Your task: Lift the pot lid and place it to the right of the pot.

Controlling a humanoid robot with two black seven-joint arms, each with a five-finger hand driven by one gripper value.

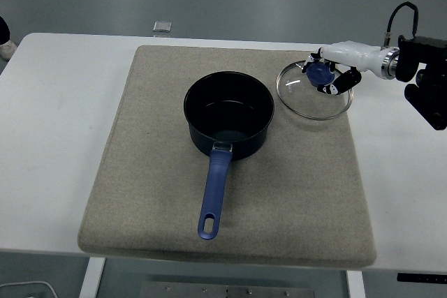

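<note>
Here we see the right hand (328, 75), white-shelled with dark fingertips, reaching in from the table's right edge and closed on the blue knob (321, 72) of the glass pot lid (314, 90). The fingers (342, 82) curl around the knob from the right side, and the knob shows between them. Behind the hand, the black forearm (422, 75) and a looped cable (403, 15) stand over the right edge of the table.

The pot lid is a clear disc with a metal rim. It lies over the far right corner of the grey mat (140, 172), with its right rim close to the mat's right edge. We cannot tell from this view whether the lid rests flat on the mat or is held just above it; it appears slightly tilted.

To the left of the lid, and apart from it, the dark pot (228, 115) stands uncovered near the middle of the mat, somewhat toward the far edge. Its interior is open to view. Its blue handle (214, 197) extends toward the near edge of the mat, ending in a loop.

The mat covers the central part of the white table (56, 137), leaving bare strips of tabletop along the left and right edges. Beyond the far edge of the table, a small square plate (162, 26) is set in the grey floor. Only a small part of the left arm appears in the head view, at its left edge.
</note>
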